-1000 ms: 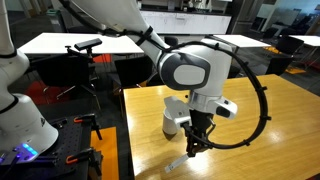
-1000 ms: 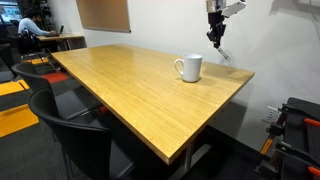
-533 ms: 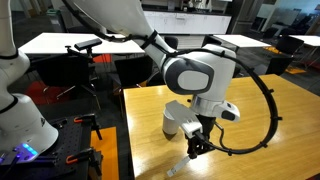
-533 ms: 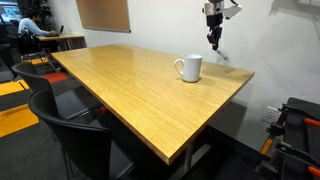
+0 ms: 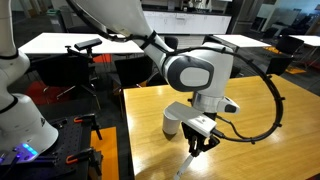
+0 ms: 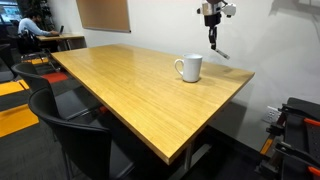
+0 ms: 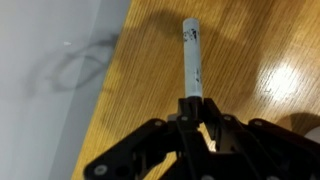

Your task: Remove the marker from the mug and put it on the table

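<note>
Gripping: black gripper (image 7: 192,108) clamped on slim white marker (image 7: 192,55)
Marker: outside white-grey cylindrical mug (image 6: 189,68), over glossy yellow wooden table (image 6: 110,95)

The table (image 6: 120,95) is seen as a glossy honey-yellow wooden top with a rounded edge. One white mug (image 6: 188,68) is stood upright on it, near a corner, with its handle turned toward the table's broad middle.

Glossy wooden table (image 6: 120,90), smooth plastic marker (image 7: 192,60)
</note>
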{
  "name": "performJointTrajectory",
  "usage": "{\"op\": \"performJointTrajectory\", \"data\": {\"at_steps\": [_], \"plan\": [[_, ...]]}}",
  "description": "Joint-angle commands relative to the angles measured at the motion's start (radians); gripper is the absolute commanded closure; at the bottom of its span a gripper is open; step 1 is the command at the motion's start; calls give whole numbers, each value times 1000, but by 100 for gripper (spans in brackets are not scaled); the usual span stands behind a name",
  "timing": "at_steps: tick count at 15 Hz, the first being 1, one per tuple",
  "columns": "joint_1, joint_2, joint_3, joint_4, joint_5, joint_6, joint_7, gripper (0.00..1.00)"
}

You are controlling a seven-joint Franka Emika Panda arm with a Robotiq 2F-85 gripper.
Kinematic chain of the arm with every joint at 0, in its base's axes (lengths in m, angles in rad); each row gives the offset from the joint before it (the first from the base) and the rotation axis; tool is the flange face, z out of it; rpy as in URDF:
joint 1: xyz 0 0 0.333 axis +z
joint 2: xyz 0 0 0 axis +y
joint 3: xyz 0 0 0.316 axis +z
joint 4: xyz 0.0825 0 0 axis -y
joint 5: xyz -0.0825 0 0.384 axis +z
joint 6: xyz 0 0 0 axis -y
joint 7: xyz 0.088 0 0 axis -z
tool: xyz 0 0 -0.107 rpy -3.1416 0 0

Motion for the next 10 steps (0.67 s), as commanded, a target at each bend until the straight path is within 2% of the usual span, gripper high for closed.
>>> {"op": "performJointTrajectory", "data": {"at_steps": [1, 2, 4, 9, 10], "plan": [[-24, 4, 34, 16, -13, 7, -113, 56], [-27, 5, 40, 18, -3, 4, -141, 53], [-27, 6, 43, 22, 1, 0, -173, 41], [-26, -15, 42, 5, 22, -9, -187, 2], [-21, -33, 40, -11, 31, -10, -160, 0]]}}
